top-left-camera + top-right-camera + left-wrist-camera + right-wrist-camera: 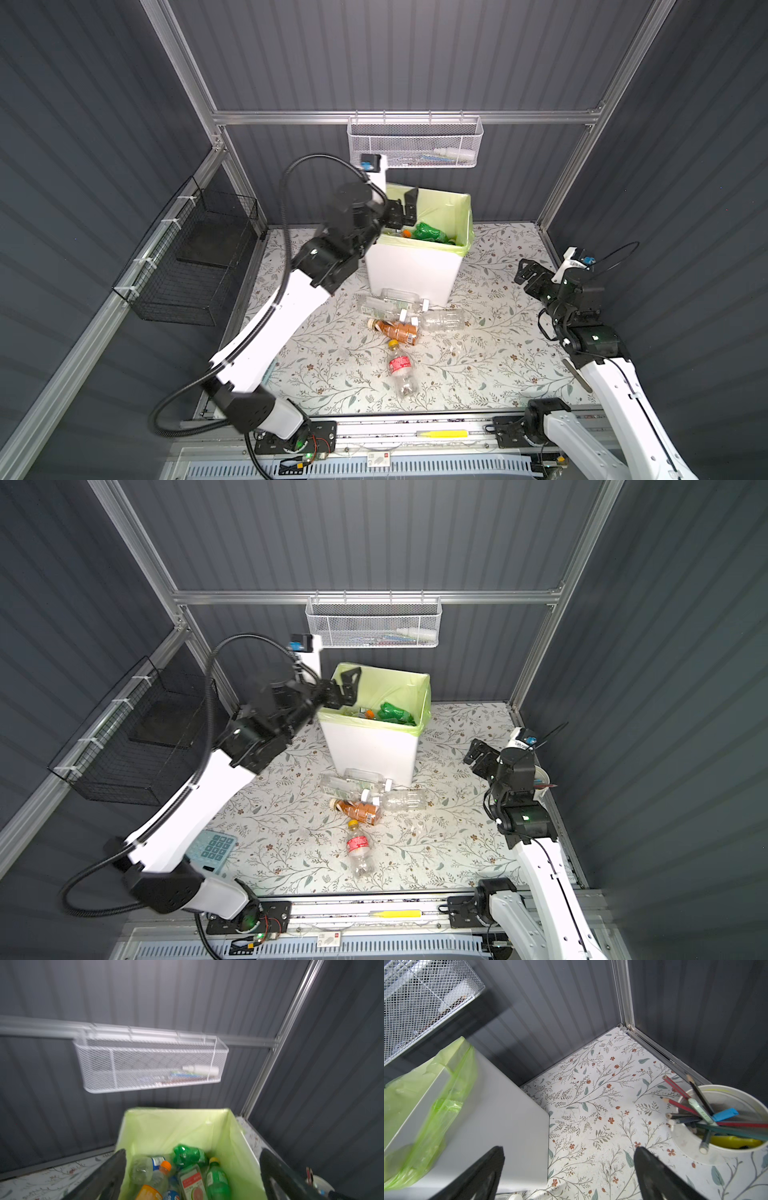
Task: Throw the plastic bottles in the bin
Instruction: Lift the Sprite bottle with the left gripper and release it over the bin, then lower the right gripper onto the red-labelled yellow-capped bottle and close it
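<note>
The bin (411, 270) (370, 746), white with a lime-green bag, stands at the back middle of the table. Inside it lie several plastic bottles, among them a crumpled green one (430, 232) (190, 1154). My left gripper (405, 208) (347, 688) (192, 1153) hangs open over the bin's left rim, nothing between its fingers. In front of the bin lie more bottles: clear ones (390, 301) (442, 319), a brown-labelled one (397, 330) and a red-labelled one (401, 370). My right gripper (524, 270) (473, 752) (569, 1150) is open and empty to the right of the bin (500, 1105).
A white mesh basket (413, 143) hangs on the back rail above the bin. A black wire basket (195, 266) is fixed to the left wall. A white cup of pens (720, 1122) stands by the right wall. A calculator (212, 850) lies under the left arm.
</note>
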Controlling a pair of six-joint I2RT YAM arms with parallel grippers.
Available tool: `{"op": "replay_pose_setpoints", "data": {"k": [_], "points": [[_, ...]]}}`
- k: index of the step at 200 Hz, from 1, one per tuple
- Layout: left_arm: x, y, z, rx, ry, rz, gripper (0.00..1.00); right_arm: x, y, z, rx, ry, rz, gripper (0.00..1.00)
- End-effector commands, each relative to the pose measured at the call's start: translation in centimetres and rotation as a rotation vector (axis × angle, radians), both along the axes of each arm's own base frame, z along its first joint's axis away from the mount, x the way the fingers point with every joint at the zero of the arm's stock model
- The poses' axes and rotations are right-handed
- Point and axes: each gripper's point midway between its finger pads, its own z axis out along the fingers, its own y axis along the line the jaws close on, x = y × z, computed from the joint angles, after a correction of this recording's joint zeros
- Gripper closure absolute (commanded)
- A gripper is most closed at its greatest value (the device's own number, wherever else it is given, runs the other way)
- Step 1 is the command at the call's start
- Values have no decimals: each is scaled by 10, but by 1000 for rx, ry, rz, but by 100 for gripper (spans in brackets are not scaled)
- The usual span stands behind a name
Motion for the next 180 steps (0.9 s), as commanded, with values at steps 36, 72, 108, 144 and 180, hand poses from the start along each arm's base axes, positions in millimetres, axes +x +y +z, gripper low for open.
{"op": "replay_pose_setpoints", "data": {"k": [36, 72, 108, 144, 180], "points": [[10, 50, -59, 159, 84, 263, 0, -2, 40, -11, 173, 44, 109, 1], [12, 75, -83, 217, 144, 362, 0, -12, 114, -46, 245, 172, 240, 1], [18, 95, -104, 246, 212, 413, 0, -33, 199, -86, 187, 351, 429, 2], [17, 110, -115, 246, 243, 446, 0, -70, 263, -127, 30, 547, 649, 2], [14, 117, -122, 236, 256, 458, 0, -106, 307, -152, -101, 686, 835, 3]]}}
